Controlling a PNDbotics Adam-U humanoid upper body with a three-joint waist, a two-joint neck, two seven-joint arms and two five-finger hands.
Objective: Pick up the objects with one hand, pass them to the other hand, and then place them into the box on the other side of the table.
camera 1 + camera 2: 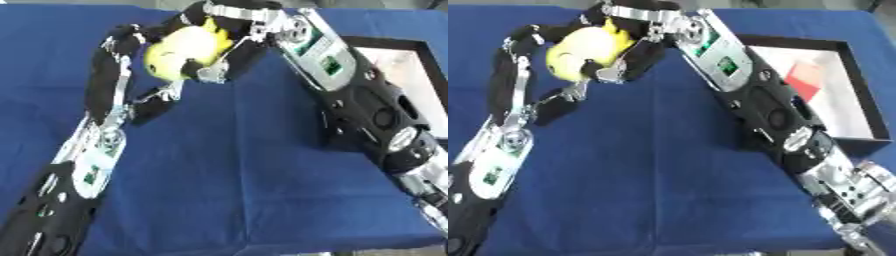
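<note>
A desk [649, 175] covered with a blue cloth [227, 190] carries a black-walled box [866, 107] at its right side. The box has a pale floor, and a red thing [805, 76] lies inside it.

No text, label, brand, number or sign can be read anywhere. Behind the wrist of the right hand [636, 30], the silver forearm panel [721, 55] carries a small green patch [730, 64], but no letters on it can be made out. Behind the left hand [531, 75], the silver panel of the left forearm [496, 170] bears a similar small green patch [489, 175], equally illegible.
</note>
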